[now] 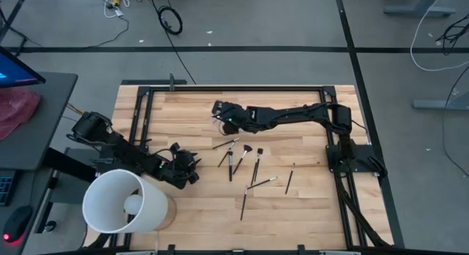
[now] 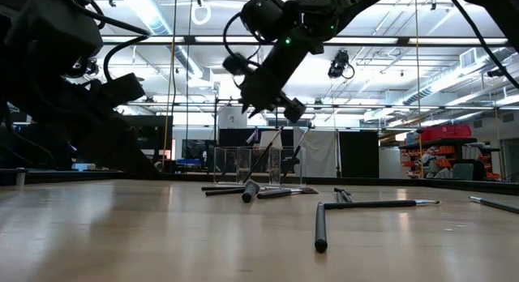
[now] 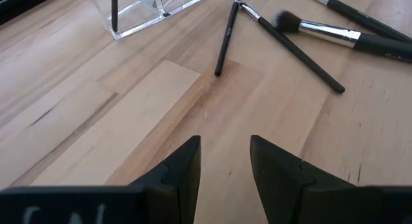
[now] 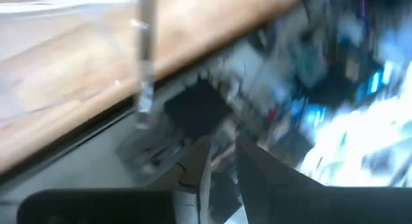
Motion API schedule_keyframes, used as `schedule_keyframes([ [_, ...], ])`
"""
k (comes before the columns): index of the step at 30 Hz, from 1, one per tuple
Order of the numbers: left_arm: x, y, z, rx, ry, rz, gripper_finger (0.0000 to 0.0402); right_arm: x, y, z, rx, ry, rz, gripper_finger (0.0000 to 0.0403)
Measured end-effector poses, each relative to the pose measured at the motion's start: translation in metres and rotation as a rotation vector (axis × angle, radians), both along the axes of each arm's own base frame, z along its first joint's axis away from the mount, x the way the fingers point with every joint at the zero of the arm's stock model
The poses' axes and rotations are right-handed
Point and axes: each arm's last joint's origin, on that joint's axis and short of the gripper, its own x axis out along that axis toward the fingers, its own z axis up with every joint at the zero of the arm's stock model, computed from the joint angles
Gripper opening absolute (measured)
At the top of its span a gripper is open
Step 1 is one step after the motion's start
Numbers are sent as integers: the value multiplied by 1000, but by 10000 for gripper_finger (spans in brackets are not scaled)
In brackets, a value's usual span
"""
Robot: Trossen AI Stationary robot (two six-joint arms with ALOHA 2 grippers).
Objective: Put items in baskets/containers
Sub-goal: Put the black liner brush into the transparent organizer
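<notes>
Several thin dark makeup brushes (image 1: 256,165) lie loose on the wooden table's middle; the low view shows them flat (image 2: 373,204), and the left wrist view shows some too (image 3: 335,34). A small clear holder (image 2: 243,164) stands on the far part of the table, and brushes (image 2: 272,148) lean in it, handles down. It also shows in the left wrist view (image 3: 154,8). My right gripper (image 1: 218,108) hovers just above the holder (image 2: 280,108), narrowly open with nothing between its fingers (image 4: 223,163). My left gripper (image 1: 194,168) is low over bare wood left of the brushes, open and empty (image 3: 225,159).
A large white bucket (image 1: 124,200) stands at the table's near left corner, close beside my left arm. A black frame (image 1: 234,87) runs round the table top. Bare wood lies between my left gripper and the loose brushes.
</notes>
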Motion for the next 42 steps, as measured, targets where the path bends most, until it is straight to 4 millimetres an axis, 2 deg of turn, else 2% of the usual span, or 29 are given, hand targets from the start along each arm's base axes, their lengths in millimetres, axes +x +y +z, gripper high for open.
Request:
schedule_keyframes([
  [4, 1, 0, 0, -6, -10, 2, 138, -4, 2, 13, -6, -248, -278, 73],
  [6, 2, -1, 2, -11, -31, 6, 138, -16, 5, 21, 23, -264, -354, 68],
  [9, 6, -2, 6, -11, -100, 25, 138, -40, 14, 43, 123, -316, -432, 58],
  [12, 12, 0, 11, 21, -141, 24, 138, -69, 26, 73, 265, -451, -522, 50],
  [16, 21, 12, 16, 65, -150, 26, 138, -111, 40, 110, 586, -605, -614, 48],
  [18, 26, 22, 17, 59, -130, 2, 138, -127, 46, 121, 729, -652, -646, 50],
  [20, 32, 31, 18, 32, -115, -58, 138, -141, 50, 124, 803, -679, -648, 52],
  [22, 39, 38, 19, 23, -110, -148, 138, -154, 52, 118, 836, -706, -632, 54],
  [24, 45, 45, 20, 30, -135, -215, 138, -165, 54, 105, 895, -727, -620, 54],
  [28, 51, 59, 13, 34, -138, -209, 138, -186, 59, 61, 1076, -759, -548, 54],
  [30, 52, 66, 5, 30, -107, -188, 138, -190, 61, 38, 1193, -824, -455, 54],
  [33, 56, 75, -7, 3, -117, -205, 138, -191, 66, 7, 1404, -963, -218, 55],
  [35, 60, 81, -13, -4, -145, -228, 138, -194, 68, -11, 1485, -1055, -60, 55],
  [39, 63, 90, -23, 14, -180, -220, 138, -205, 69, -33, 1525, -1218, 103, 55],
  [42, 63, 95, -30, -4, -187, -234, 138, -203, 69, -43, 1524, -1211, 95, 61],
])
